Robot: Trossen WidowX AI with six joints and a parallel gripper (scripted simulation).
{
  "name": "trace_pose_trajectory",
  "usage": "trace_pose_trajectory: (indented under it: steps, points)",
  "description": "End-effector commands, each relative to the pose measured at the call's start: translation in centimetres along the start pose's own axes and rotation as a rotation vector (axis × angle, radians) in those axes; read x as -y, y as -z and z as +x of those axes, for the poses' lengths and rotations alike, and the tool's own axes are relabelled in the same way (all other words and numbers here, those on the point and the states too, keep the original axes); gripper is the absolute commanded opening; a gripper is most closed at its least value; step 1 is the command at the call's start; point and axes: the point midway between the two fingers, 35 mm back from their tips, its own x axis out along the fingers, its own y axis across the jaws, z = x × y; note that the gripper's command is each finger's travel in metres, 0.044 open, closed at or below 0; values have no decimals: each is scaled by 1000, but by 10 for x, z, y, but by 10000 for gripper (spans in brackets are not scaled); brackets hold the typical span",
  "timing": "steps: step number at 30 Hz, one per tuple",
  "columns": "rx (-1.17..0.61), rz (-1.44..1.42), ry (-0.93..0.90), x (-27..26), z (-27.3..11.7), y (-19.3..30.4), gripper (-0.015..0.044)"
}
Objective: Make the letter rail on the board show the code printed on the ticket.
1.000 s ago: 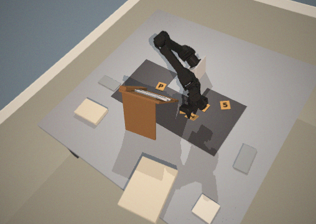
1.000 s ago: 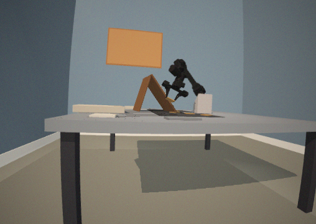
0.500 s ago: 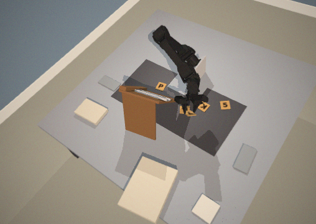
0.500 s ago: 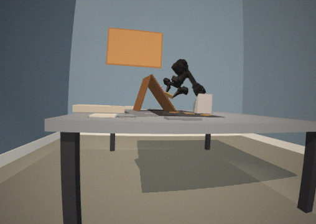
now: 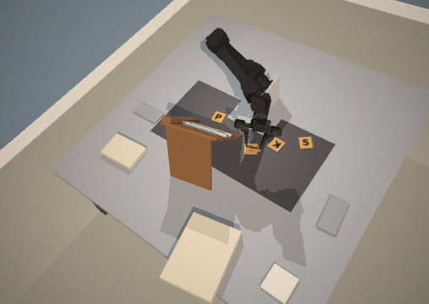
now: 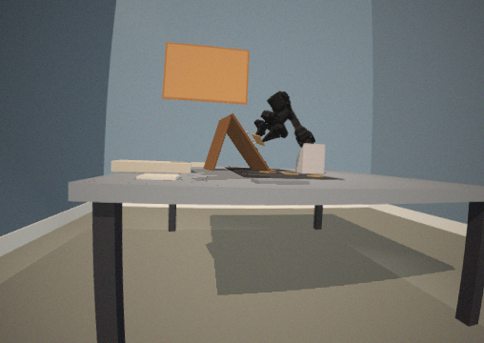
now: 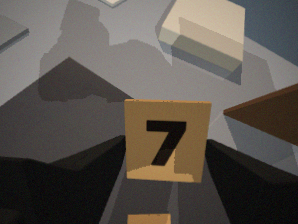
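Note:
My gripper (image 5: 254,146) (image 6: 261,138) is shut on the 7 tile (image 7: 167,112) (image 6: 258,140), held tilted in the air beside the board (image 5: 190,159) (image 6: 217,146), its 7 upright in the wrist view. The pale rail (image 5: 207,128) runs along the board's sloping face, seen nearly edge-on; no tile shows on it. On the dark mat (image 5: 291,192) lie the P tile (image 5: 218,116), the K tile (image 5: 276,144) and a tile marked 5 or S (image 5: 306,143). Another tile (image 5: 248,152) lies under the gripper, its letter hidden. The white upright panel (image 5: 274,92) (image 6: 313,158) shows no readable print.
A large cream block (image 5: 203,256) (image 7: 205,30), a smaller cream block (image 5: 123,151) and a white block (image 5: 279,282) lie around the board and mat. A grey flat slab lies near the right side and, at the left, another slab (image 5: 149,112).

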Motion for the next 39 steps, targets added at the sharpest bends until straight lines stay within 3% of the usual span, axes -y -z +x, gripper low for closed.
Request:
trace_pose_trajectory:
  steps: [1,8,39]
  points:
    - [42,154,25,7,-9,2,0]
    - [104,361,45,16,-20,3,0]
    - [105,367,46,18,-21,2,0]
